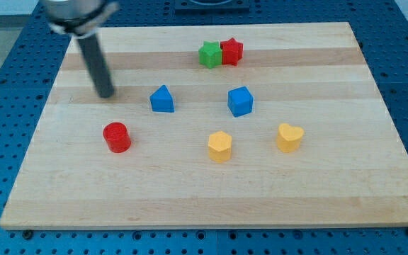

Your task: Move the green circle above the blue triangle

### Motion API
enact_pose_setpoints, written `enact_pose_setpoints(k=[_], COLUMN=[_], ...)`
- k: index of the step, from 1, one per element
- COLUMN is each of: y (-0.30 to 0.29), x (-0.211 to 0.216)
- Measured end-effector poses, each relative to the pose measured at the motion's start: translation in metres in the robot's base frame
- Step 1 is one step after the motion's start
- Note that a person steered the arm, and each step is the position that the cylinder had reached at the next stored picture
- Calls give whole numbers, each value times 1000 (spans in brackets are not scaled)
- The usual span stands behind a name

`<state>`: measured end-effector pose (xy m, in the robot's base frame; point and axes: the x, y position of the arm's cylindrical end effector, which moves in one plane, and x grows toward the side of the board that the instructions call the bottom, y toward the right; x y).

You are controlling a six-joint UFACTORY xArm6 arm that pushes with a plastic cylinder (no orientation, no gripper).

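The blue triangle (162, 99) lies left of the board's middle. The only green block (209, 54) I see looks star-shaped and sits near the view's top, up and to the right of the blue triangle. It touches a red star (231, 51) on its right. My tip (105, 94) rests on the board to the left of the blue triangle, well apart from it and far from the green block. It touches no block.
A red cylinder (117, 137) lies below my tip. A blue cube (240, 100) sits right of the triangle. A yellow hexagon-like block (219, 146) and a yellow heart (290, 137) lie lower right. The wooden board (204, 205) rests on a blue perforated table.
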<state>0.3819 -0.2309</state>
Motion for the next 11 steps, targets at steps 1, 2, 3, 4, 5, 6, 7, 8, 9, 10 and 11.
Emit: enact_pose_setpoints(k=[1,2,3,4,5,6,7,8,9,10,11], y=[-63,-64,-7,11,-38,-45,21,100,121,105,117], x=[-36,-76,-65,-53,-56,-42,-42,-42,-41,-26,-26])
